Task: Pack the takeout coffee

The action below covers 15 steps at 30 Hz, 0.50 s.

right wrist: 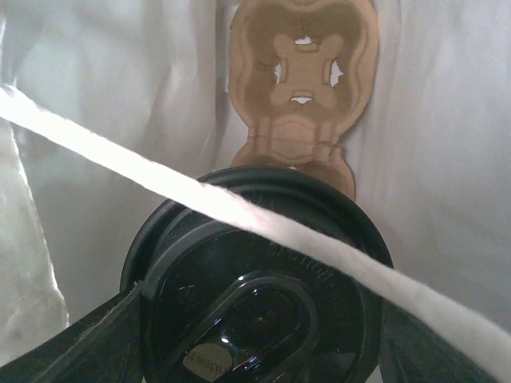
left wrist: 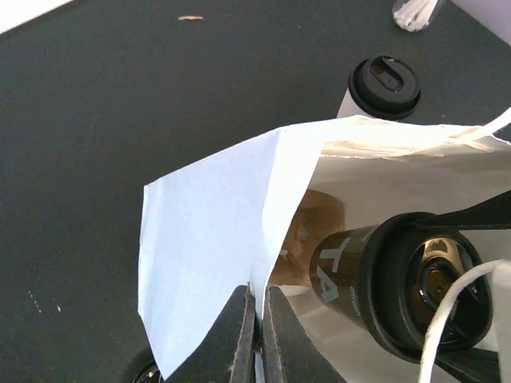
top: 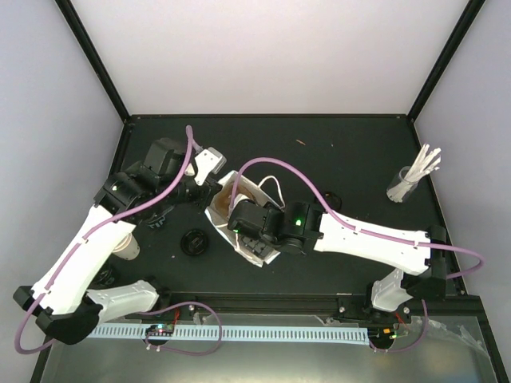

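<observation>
well, the right gripper [right wrist: 263,345], clamped on a lidded cup [right wrist: 259,239], faces the carrier [right wrist: 302,76] lying straight ahead, upper centre; the left gripper [left wrist: 257,331] pinches the edge of the bag [left wrist: 207,239].

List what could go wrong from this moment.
The white handle cord lies across the black-lidded cup in the right gripper; it could snag. The left gripper pinches only the rim of the white paper bag; a slip might let the mouth close. The pulp carrier sits deeper; the cup may miss a hole.
</observation>
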Each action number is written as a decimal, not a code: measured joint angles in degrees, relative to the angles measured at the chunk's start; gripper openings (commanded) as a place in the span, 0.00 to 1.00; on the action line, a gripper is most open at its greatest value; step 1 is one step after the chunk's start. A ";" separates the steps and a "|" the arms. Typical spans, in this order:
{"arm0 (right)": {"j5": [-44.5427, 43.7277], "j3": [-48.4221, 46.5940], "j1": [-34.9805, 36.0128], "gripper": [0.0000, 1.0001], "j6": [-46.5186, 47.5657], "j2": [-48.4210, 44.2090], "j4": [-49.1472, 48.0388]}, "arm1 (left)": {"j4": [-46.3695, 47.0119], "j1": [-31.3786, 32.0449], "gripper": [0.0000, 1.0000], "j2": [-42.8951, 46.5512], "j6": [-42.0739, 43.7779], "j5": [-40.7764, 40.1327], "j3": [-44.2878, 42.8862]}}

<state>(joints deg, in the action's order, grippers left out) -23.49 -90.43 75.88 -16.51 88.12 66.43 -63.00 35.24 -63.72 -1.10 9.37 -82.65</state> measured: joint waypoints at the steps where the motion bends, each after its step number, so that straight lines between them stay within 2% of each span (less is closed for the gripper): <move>1: -0.20 0.00 -0.02 0.55 -0.02 0.04 -0.17 | 0.35 0.09 0.02 0.26 -0.02 -0.13 0.04; 15: -1.44 2.60 -0.42 0.55 -4.35 3.39 -2.19 | 4.57 0.52 0.02 3.56 -2.29 -0.24 5.68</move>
<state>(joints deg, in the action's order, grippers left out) -24.93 -87.83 75.46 -20.86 91.50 64.25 -58.43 35.77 -60.16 -3.40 9.13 -76.97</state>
